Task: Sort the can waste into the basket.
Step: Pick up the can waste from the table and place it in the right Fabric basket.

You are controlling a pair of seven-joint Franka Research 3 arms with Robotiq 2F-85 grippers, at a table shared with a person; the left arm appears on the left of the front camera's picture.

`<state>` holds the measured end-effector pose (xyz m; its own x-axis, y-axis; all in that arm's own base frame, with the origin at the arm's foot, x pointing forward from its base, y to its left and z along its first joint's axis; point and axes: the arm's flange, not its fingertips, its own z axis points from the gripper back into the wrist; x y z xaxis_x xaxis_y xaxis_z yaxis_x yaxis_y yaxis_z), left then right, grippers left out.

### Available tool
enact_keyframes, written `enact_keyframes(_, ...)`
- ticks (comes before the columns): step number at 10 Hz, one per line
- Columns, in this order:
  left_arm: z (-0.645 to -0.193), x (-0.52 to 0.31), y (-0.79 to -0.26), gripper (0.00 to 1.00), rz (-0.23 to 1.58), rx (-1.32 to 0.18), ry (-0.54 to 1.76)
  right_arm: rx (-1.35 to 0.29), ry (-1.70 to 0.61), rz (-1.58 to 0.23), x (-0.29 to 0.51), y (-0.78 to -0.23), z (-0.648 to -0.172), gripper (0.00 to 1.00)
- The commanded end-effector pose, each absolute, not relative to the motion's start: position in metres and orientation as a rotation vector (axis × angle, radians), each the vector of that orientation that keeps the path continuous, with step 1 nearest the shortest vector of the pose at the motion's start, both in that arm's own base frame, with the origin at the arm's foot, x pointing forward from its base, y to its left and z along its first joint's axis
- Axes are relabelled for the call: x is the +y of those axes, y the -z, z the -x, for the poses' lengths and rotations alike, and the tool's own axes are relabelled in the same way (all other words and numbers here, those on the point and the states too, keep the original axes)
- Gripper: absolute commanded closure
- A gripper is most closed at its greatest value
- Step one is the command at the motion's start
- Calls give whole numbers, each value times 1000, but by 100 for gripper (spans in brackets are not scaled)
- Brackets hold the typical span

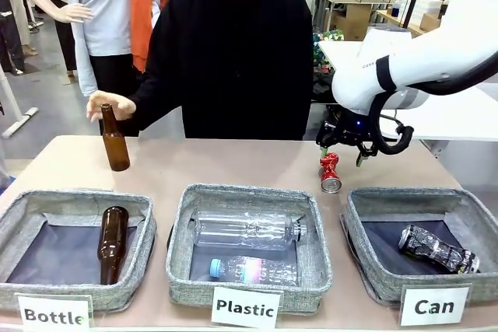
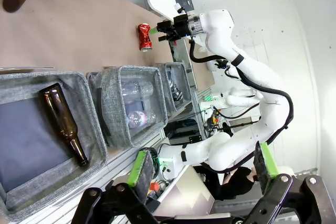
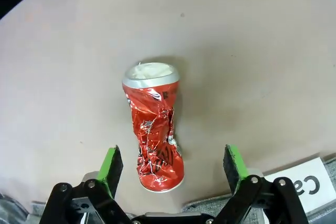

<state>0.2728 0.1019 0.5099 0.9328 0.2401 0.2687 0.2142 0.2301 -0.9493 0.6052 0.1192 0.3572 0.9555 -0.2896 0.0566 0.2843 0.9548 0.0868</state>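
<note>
Right claw [image 1: 341, 155] hung wide open just above the red can [image 1: 330, 172], nothing between its jaws. In its own wrist view the claw [image 3: 173, 163] had its green pads [image 3: 112, 163] at 9 and 3 o'clock of the can's [image 3: 155, 129] lower end, clear of the metal on both sides. The crushed can lay on the bare table [image 1: 233, 165], its silver-rimmed open end pointing to 12 o'clock in that view.

In the front view the can sat just beyond the far rim of the "Can" basket [image 1: 405, 194], at about 11 o'clock from it. Inside that basket, toward 3 o'clock, lay the black-and-silver can [image 1: 436, 248].

At 9 o'clock from that basket stood the "Plastic" basket [image 1: 183, 266] with two clear bottles, and farther the same way the "Bottle" basket [image 1: 23, 215] with one brown bottle lying in it.

At 10 o'clock on the table a person's hand [image 1: 109, 104] rested on the neck of an upright brown bottle [image 1: 115, 145].

Left claw [image 2: 203, 165] was wide open and empty too.
</note>
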Motion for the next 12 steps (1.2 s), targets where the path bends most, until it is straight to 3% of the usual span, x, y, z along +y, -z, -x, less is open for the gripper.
enact_keyframes(1,-270,102,-511,0,1348,-391,-14,-101,312,-87,119,-361,-599,0)
enact_keyframes(6,-270,102,-511,0,1348,-391,-14,-114,290,-178,131,-323,-611,0)
enact_keyframes(12,-270,102,-511,0,1348,-391,-14,-87,325,-173,132,-313,-615,0)
